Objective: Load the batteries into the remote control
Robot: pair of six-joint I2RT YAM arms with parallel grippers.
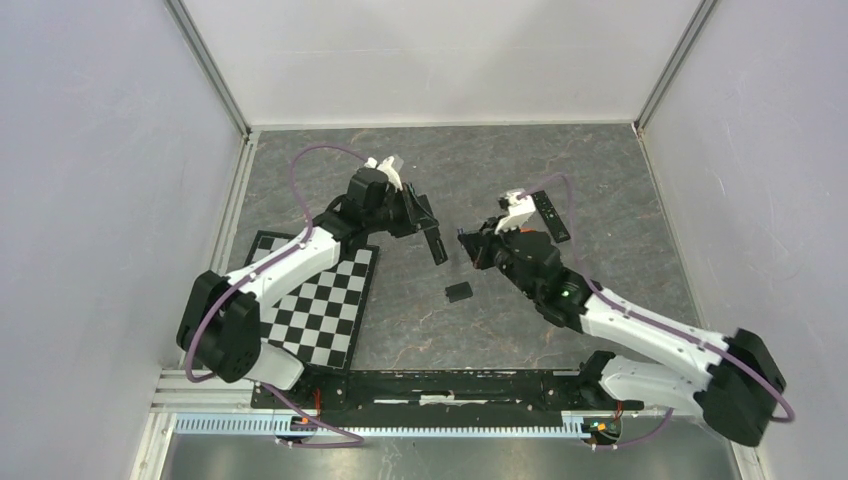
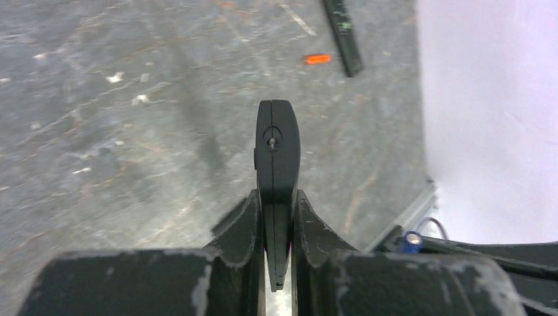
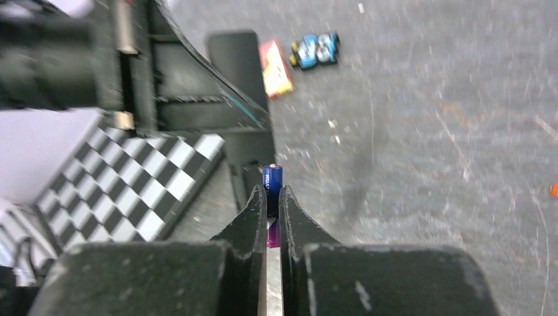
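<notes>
**Enclosed work cell, seen from above.** The worktop (image 1: 520,180) is a dark grey, stone-patterned sheet. In the wrist views it shows pale flecks and fine scratches. Plain white panels form the back wall (image 1: 440,55), the left wall (image 1: 90,180) and the right wall (image 1: 770,180). Slim metal posts (image 1: 212,70) mark the two rear corners. A black-and-white checkerboard (image 1: 320,300) lies flat at the near left. A black rail (image 1: 380,385) and a ribbed pale strip (image 1: 400,425) run along the near edge. Lighting is even and diffuse; shadows are soft.
</notes>
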